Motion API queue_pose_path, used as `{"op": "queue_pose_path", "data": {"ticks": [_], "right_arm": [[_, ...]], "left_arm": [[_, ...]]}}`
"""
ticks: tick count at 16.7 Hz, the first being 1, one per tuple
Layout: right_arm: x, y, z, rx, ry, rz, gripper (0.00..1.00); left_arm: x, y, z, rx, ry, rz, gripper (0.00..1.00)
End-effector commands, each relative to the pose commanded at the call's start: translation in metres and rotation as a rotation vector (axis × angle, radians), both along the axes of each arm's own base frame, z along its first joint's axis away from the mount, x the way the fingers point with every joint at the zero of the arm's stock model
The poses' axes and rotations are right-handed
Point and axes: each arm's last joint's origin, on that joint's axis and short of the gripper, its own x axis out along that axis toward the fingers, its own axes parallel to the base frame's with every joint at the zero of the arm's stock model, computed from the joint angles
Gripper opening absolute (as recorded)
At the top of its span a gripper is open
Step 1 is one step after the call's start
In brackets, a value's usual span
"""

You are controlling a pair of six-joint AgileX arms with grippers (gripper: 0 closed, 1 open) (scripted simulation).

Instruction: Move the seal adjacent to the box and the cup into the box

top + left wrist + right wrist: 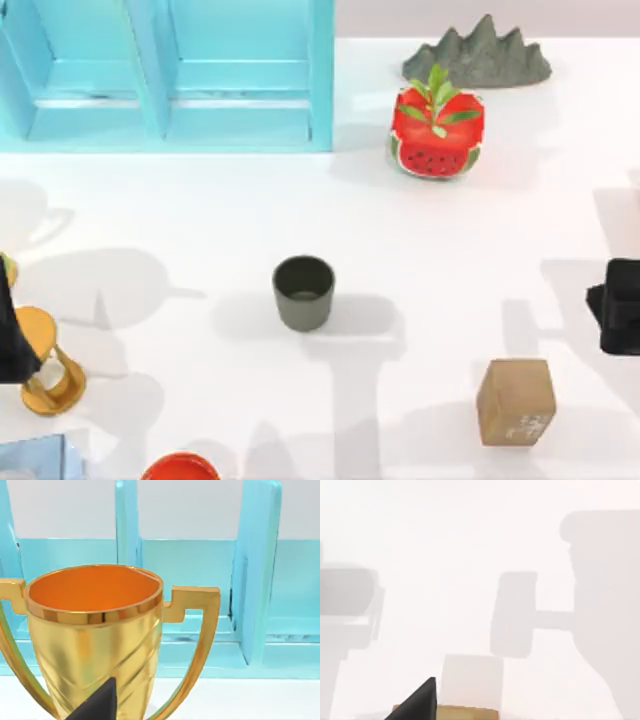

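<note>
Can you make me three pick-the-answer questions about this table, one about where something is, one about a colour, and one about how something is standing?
1. Where is the seal compared with the cup in the top view?
A. to its right and nearer the bottom edge
B. inside it
C. to its left, by the box

2. What colour is the box?
A. red
B. light blue
C. black

3. How is the cup standing?
A. tipped on its side
B. upside down
C. upright with its mouth open to the top

Answers:
1. A, the wooden block sits right of the cup and lower in the top view, apart from it.
2. B, its walls and dividers are light blue.
3. C, the top view looks straight into its dark inside.
</note>
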Motion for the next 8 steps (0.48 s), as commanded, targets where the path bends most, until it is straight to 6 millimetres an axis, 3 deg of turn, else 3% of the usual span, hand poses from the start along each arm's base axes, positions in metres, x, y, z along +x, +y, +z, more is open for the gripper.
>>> {"op": "queue_pose_path", "data": {"ticks": [5, 8], "right_arm": [[0.045, 0.057, -0.007, -0.117, 0.441, 0.014, 1.0], [0.059, 0.089, -0.013, -0.195, 0.6, 0.006, 1.0]], "left_arm": [[0.0, 0.0, 0.0, 0.0, 0.0, 0.0, 1.0], [0.0, 0.0, 0.0, 0.0, 0.0, 0.0, 1.0]]}}
